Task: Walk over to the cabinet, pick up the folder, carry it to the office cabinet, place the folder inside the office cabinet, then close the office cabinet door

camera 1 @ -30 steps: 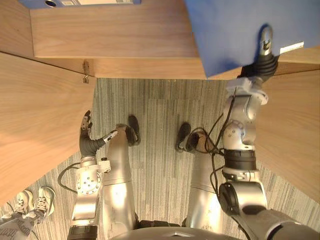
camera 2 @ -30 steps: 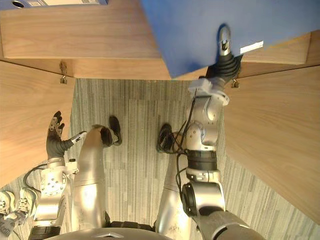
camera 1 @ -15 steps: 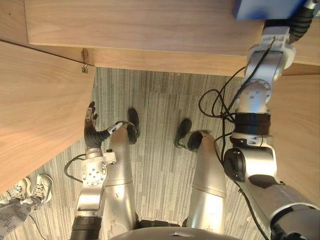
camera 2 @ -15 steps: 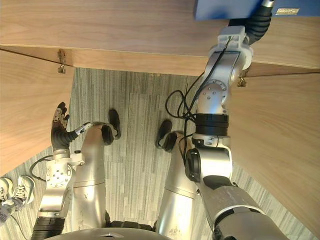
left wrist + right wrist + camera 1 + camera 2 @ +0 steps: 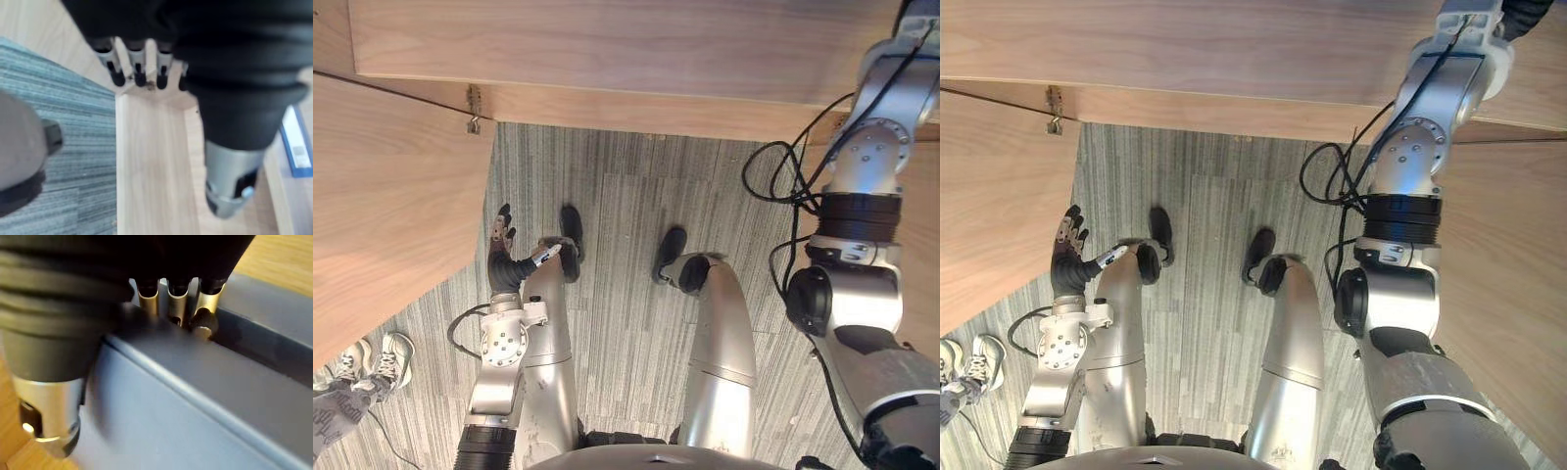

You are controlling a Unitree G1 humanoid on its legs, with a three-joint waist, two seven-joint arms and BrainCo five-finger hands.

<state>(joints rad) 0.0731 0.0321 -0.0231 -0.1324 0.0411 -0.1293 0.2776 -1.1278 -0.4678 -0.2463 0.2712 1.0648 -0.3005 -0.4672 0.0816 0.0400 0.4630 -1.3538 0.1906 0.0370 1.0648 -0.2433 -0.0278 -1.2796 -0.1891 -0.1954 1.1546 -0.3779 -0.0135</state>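
The right hand (image 5: 178, 301) grips the blue folder (image 5: 195, 411). In its wrist view the fingers (image 5: 204, 323) hook over the folder's upper edge, and the thumb (image 5: 49, 401) lies along the flat cover on the near side. Pale wood shows past the folder, beyond the fingers. In the head views the right arm reaches up across the wooden cabinet (image 5: 607, 49) to the picture's upper edge.

The left hand (image 5: 499, 250) hangs low and open, with straight fingers holding nothing. It is above the grey carpet (image 5: 626, 225) and just beside the open cabinet door (image 5: 382, 215). Its wrist view shows wood panels past the fingertips, and on the thumb side a blue-and-white strip (image 5: 297, 147) lies on the wood. A person's shoes (image 5: 374, 358) stand on the carpet, out beyond the left arm.
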